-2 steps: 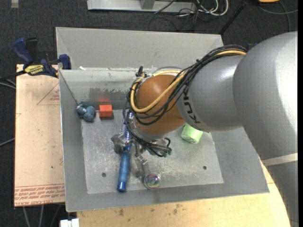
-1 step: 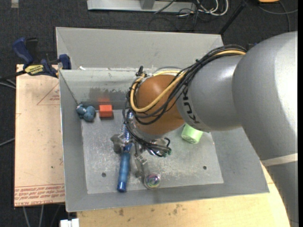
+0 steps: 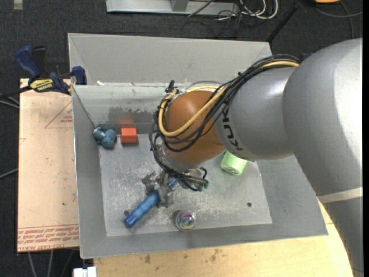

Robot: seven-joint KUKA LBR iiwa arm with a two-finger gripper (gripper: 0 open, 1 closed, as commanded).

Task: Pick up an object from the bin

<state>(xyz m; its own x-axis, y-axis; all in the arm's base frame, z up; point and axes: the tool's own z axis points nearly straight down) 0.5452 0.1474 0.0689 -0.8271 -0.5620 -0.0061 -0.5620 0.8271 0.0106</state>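
One smooth blue plastic tube (image 3: pixel 141 210) low in scuffed metal bin (image 3: pixel 173 62), fingers (image 3: pixel 154 184) at its upper end, spread unclear

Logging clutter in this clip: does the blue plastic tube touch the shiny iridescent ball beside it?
Apart. The camera view shows bare bin floor between the blue plastic tube and the shiny iridescent ball.

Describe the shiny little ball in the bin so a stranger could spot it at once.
Start at the grey metal bin and go to its floor's front edge, lowest in the camera view. There, just right of the slanted blue stick by the gripper, sits the small ball. It alone is round and glossy with a rainbow sheen; the stick is long and plain blue.
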